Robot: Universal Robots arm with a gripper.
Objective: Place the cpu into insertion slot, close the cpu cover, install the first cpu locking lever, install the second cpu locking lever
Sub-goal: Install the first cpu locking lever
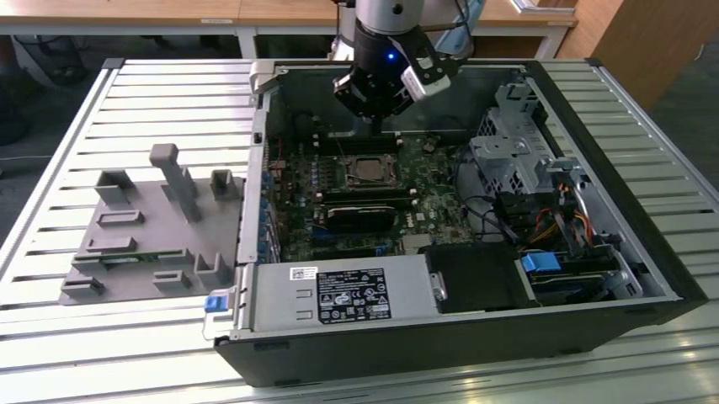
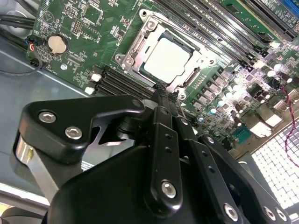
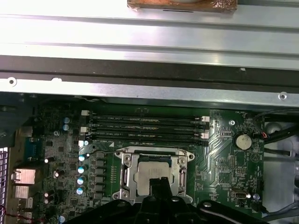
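Cpu (image 2: pixel 166 58): small flat square chip, dull silver-grey metal top. Seated level inside the insertion slot (image 2: pixel 128 51), a square socket with a thin silver rim on the green circuit board (image 2: pixel 81 21), just beside the long black memory slots (image 3: pixel 147 126). Framed by the cpu cover (image 2: pixel 196 66), a thin silver metal frame with a large square window, lying flat around the chip in both wrist views and apparently down already. Latch state of the two locking levers: impossible to tell.

Black two-fingered gripper (image 2: pixel 162 92) poised close above the socket's near edge, fingers pressed together, nothing between them. In the exterior view, hanging inside the open dark computer case (image 1: pixel 674 286), over the socket.

Likely light, rigid and slick on top. Fragile underneath, with fine socket contacts easily bent by a tilted or dragged chip. Best taken by two opposite edges, never the underside, and kept level. Frame probably thin and springy: better pressed on its metal border than on the chip through the window.
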